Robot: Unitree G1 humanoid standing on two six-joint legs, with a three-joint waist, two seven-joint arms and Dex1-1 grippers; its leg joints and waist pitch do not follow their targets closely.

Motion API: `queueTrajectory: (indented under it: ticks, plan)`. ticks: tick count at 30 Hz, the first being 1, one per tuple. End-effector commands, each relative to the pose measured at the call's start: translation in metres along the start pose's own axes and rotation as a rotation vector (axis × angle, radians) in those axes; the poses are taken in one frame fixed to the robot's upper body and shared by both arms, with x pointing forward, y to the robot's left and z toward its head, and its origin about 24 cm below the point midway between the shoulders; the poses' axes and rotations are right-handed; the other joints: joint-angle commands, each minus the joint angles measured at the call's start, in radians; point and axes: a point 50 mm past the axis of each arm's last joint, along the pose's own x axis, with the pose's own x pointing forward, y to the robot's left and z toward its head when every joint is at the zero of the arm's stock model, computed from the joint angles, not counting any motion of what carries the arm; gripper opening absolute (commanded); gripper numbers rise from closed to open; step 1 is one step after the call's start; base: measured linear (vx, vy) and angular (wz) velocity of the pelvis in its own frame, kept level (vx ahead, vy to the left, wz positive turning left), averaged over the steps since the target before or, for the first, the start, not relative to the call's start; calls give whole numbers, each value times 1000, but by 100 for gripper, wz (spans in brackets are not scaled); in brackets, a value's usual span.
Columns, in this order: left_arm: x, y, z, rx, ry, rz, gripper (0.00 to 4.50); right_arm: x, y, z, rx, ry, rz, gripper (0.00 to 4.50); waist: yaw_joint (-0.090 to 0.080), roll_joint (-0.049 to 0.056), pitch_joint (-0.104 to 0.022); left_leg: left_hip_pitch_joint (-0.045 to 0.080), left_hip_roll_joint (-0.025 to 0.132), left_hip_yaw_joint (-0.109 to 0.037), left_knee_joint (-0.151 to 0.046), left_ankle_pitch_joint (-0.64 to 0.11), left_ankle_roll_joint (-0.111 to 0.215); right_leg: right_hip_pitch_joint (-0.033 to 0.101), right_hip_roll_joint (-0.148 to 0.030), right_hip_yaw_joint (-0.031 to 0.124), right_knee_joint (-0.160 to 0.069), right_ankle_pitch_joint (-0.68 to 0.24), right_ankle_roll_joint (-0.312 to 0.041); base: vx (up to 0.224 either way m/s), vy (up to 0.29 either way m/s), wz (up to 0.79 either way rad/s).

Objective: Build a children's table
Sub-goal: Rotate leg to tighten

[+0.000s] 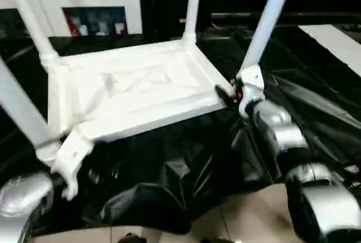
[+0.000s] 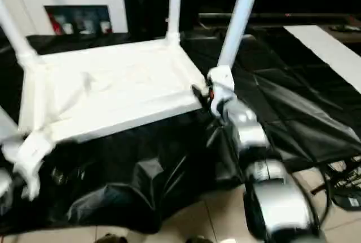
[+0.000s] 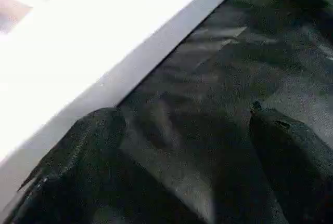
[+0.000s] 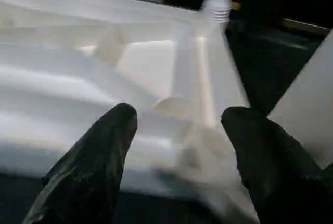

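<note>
You see the tabletop [image 1: 135, 93] in plain white, its upturned underside crossed by raised ribs of the same white. The legs [image 1: 269, 14] are white too, shading bluish-grey along their lengths. Beneath lies a glossy black sheet [image 1: 169, 181] with pale highlights in its creases. Your forearms [image 1: 282, 136] are silver, the fingers [image 4: 93, 156] matte black. The floor [image 1: 248, 215] is beige tile, the cabinet [image 1: 84, 0] white with red and white items behind its glass.
</note>
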Motion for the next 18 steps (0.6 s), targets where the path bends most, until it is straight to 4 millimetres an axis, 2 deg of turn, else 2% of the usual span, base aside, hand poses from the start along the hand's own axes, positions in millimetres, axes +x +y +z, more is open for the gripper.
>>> queueTrajectory:
  ticks: [1,3,4,6,9,10,11,12,13,14,15,16,17,18]
  plan:
    - [-11,5,1,50,-83,115,440,-5,9,6,0,-41,52,318,-1,16,-61,25,42,-24,-86,-454,-22,18,-35,42,-85,-379,-134,0,0,0]
    - [-20,4,-3,63,-130,223,440,-12,14,1,23,-45,78,318,-1,20,-59,28,41,-27,-87,-482,-25,16,-34,41,-87,-408,-131,0,0,0]
    - [-22,3,-3,62,-149,256,440,-15,15,0,31,-45,87,318,-2,15,-56,32,42,-28,-87,-517,-35,11,-37,40,-95,-468,-116,0,0,0]
    - [-32,5,-1,43,-230,439,440,-20,18,-5,41,-38,86,318,-4,20,-51,33,42,-30,-88,-542,-41,8,-36,39,-100,-503,-106,0,0,0]
    - [-40,1,-5,51,-271,589,440,-27,21,-11,41,-23,82,318,-7,16,-45,44,38,-35,-83,-598,-55,-1,-37,30,-123,-626,-54,0,0,0]
    - [-44,-4,-10,43,-276,663,440,-31,23,-13,46,-13,79,318,-12,16,-41,53,34,-41,-79,-635,-58,-6,-33,18,-138,-679,-26,0,0,0]
    - [-45,-6,-11,40,-277,679,440,-32,23,-13,47,-11,78,318,-13,19,-40,52,35,-45,-82,-641,-60,-1,-33,14,-140,-683,-21,0,0,0]
    - [-45,-9,-14,33,-278,705,440,-33,23,-13,50,-9,77,318,-15,17,-41,50,35,-47,-83,-644,-61,2,-32,11,-141,-682,-17,0,0,0]
    - [-46,-12,-15,28,-277,727,440,-33,23,-12,53,-9,77,318,-19,22,-39,49,36,-55,-87,-675,-66,5,-31,2,-144,-682,-12,0,0,0]
    - [-46,-12,-15,28,-277,727,440,-33,23,-12,53,-9,77,318,-19,22,-39,49,36,-55,-87,-675,-66,5,-31,2,-144,-682,-12,0,0,0]
    - [-47,-14,-17,10,-279,760,440,-34,23,-12,55,-7,77,318,-26,27,-35,50,39,-64,-95,-720,-73,13,-27,-10,-147,-665,-13,-50,34,-12]
    - [-46,-11,-16,-29,-302,816,440,-34,23,-13,58,4,73,318,-32,19,-33,47,40,-65,-99,-735,-74,17,-23,-16,-149,-656,-13,-50,34,-12]
    - [-45,-10,-15,-34,-307,821,440,-34,23,-13,58,6,72,318,-32,34,-28,53,48,-70,-114,-793,-84,25,-17,-29,-145,-615,-24,-56,30,-8]
    - [-39,-6,-10,-48,-338,814,440,-34,21,-15,64,31,54,318,-38,20,-24,54,54,-66,-124,-827,-83,27,-7,-41,-144,-590,-30,-60,5,-1]
